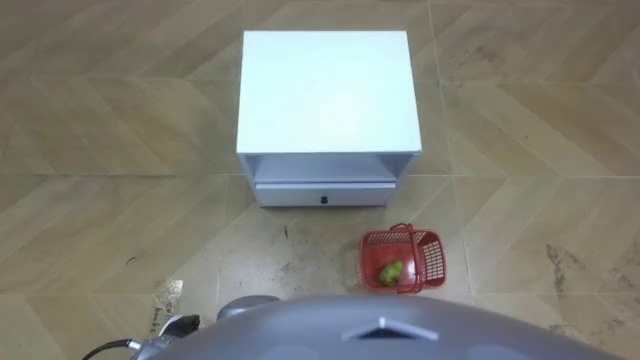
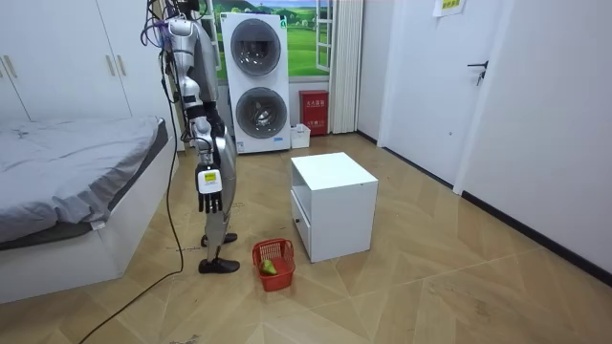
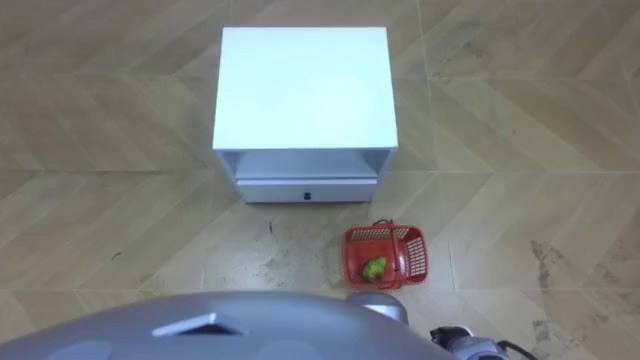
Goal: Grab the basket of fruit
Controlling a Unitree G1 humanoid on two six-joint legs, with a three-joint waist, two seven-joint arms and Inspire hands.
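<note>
Left eye view: left hand [image 1: 172,326] pokes in at the bottom-left edge, can't tell its state. In the room view the robot stands by the bed [image 2: 86,182] edge, right hand [image 2: 208,191] hanging with fingers released. The red fruit basket [image 2: 274,262] is on the floor [image 2: 459,277] by its feet, near the white cabinet [image 2: 335,205] front. Open floor beyond.

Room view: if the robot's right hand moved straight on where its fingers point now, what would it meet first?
Probably the wooden floor. The right hand hangs with fingers pointing down, and the fruit basket sits further to the room view's right, seemingly off that line.
</note>
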